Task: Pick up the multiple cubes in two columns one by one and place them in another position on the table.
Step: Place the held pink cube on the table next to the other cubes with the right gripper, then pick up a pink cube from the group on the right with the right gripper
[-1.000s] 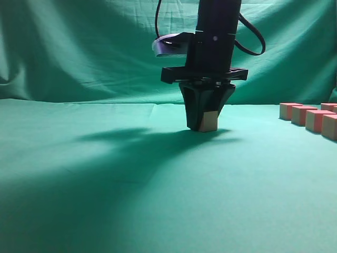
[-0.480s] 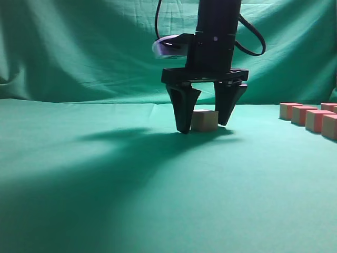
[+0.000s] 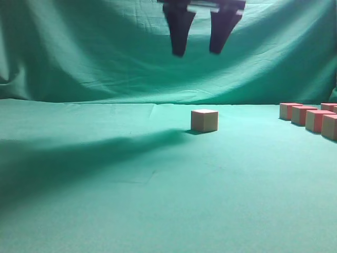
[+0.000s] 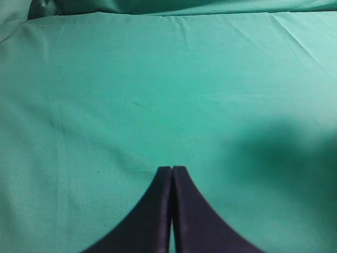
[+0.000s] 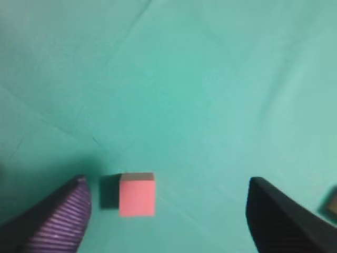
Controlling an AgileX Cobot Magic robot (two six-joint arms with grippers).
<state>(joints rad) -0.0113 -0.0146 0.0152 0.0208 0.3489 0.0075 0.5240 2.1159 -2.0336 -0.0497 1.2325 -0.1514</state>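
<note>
One cube (image 3: 204,120) stands alone on the green table (image 3: 131,200), pale tan at the sides; the right wrist view shows the cube (image 5: 137,194) with its pink top. High above it hangs my right gripper (image 3: 199,51), open and empty, its fingertips well apart (image 5: 166,184). Several more cubes (image 3: 310,118) sit in rows at the right edge. My left gripper (image 4: 172,168) is shut with nothing in it, over bare cloth; it does not show in the exterior view.
A draped green backdrop (image 3: 79,47) rises behind the table. A long shadow (image 3: 79,158) crosses the cloth left of the lone cube. A dark bit (image 5: 331,204) shows at the right edge of the right wrist view.
My right gripper opened off the cube, left it standing on the table and rose straight up. The cube has not shifted.
</note>
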